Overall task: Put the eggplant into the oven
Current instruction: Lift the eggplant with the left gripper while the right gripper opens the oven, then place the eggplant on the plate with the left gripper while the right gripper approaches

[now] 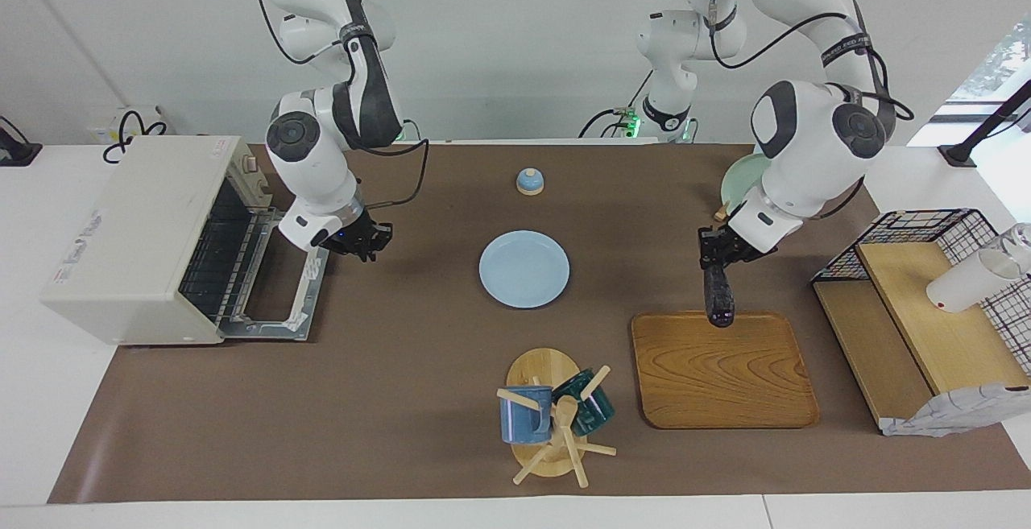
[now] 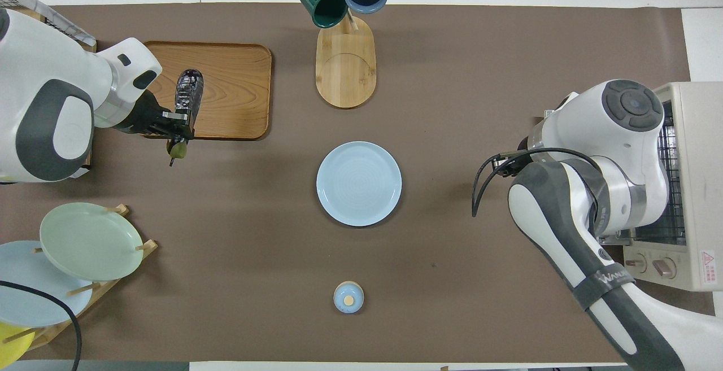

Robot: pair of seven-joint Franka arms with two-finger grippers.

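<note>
Now, eggplant (image 1: 717,299): pinched near its green stem end by the left gripper (image 1: 710,258), dark body hanging down and outward from the jaws, clear of the wooden tray (image 1: 765,400) below its tip.
Left jaws: pressed onto the eggplant's neck; stem cap poking out on the robots' side of the fingers in the overhead view.
Under the jaws: brown mat at the tray's edge nearer the robots.
Step in hand: carrying, lift off the tray apparently done, transfer toward the plate not yet made.
Oven: well apart from the left jaws, at the right arm's end of the table; door folded flat, wire rack exposed.
Right gripper (image 1: 364,244): up over the mat just beside the open door; jaw state cannot be told; nothing seen between them.
Between the two grippers: pale blue plate (image 1: 524,269).
Next move, likely: sweep to the plate with the eggplant.
</note>
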